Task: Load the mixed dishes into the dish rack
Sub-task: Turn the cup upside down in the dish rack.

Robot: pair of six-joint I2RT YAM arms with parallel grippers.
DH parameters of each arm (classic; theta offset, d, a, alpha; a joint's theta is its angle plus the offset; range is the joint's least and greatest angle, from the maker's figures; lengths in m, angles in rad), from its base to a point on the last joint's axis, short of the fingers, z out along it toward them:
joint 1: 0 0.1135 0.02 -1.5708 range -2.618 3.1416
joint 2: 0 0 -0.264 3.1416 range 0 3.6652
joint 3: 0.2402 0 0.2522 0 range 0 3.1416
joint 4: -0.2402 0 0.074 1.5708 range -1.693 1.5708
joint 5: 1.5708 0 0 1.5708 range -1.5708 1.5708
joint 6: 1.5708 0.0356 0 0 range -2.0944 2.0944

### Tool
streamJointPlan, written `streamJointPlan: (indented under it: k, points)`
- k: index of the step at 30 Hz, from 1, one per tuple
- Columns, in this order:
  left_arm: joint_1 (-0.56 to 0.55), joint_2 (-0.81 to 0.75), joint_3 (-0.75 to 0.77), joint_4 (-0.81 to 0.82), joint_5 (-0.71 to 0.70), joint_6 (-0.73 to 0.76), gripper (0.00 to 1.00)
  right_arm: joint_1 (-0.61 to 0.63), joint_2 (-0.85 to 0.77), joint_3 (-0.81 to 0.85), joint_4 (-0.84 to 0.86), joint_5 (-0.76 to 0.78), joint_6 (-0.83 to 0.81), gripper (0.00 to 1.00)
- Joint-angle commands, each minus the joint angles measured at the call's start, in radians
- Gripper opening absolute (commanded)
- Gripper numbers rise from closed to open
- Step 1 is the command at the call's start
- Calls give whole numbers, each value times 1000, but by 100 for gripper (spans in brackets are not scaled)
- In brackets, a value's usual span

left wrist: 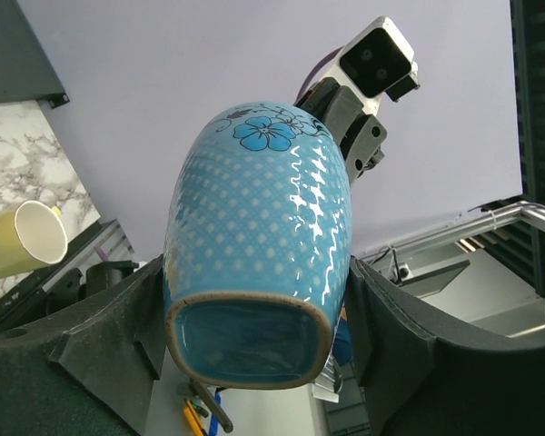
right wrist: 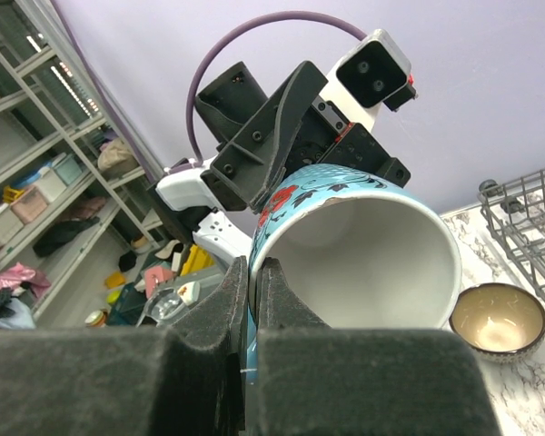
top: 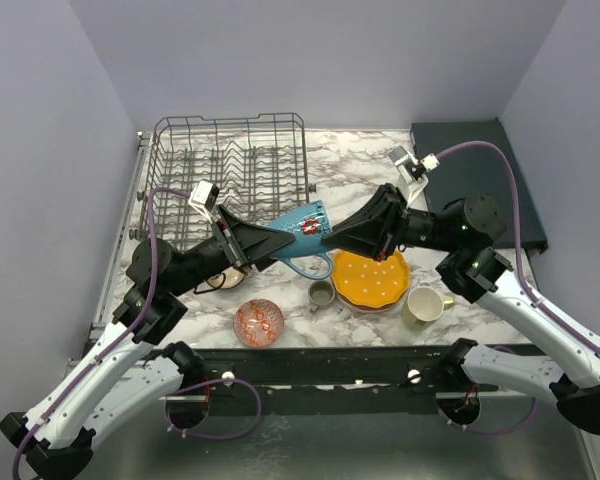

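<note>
A blue mug (top: 302, 225) (left wrist: 259, 245) (right wrist: 363, 245) hangs sideways in the air between both arms, handle down. My right gripper (top: 328, 238) (right wrist: 252, 272) is shut on its rim, one finger inside and one outside. Around the mug's base sits my left gripper (top: 280, 240) (left wrist: 254, 309), its two fingers pressed against the mug's sides. The grey wire dish rack (top: 230, 160) (right wrist: 527, 209) stands behind at the far left, with no dishes in it. On the marble lie an orange dotted plate (top: 372, 277), a small grey cup (top: 322, 293), a yellow-green mug (top: 423, 305) (left wrist: 18, 241) and a red-patterned bowl (top: 258, 321).
A tan bowl with a dark rim sits partly under my left arm. At the far right lies a dark flat tray (top: 480, 170). A pink plate edge (top: 380, 308) shows beneath the orange plate.
</note>
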Motion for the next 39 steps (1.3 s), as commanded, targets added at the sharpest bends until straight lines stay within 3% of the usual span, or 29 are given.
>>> streamJointPlan:
  k: [1, 4, 9, 13, 26, 39]
  points:
    - [-2, -5, 32, 35, 38, 16, 28, 7, -15, 15, -25, 30, -35, 1]
    - [-1, 0, 29, 34, 35, 23, 17, 7, -19, 15, -45, 35, -44, 6]
    - [-2, -1, 30, 23, 16, 52, 0, 6, -39, 18, -95, 63, -68, 42]
    - [-2, -1, 35, -4, -3, 86, 0, 6, -69, 15, -144, 108, -98, 55]
    - [-2, 43, 217, -371, -198, 398, 0, 7, -209, 26, -466, 396, -246, 62]
    - [-2, 267, 558, -778, -629, 774, 0, 7, -231, 14, -625, 482, -295, 62]
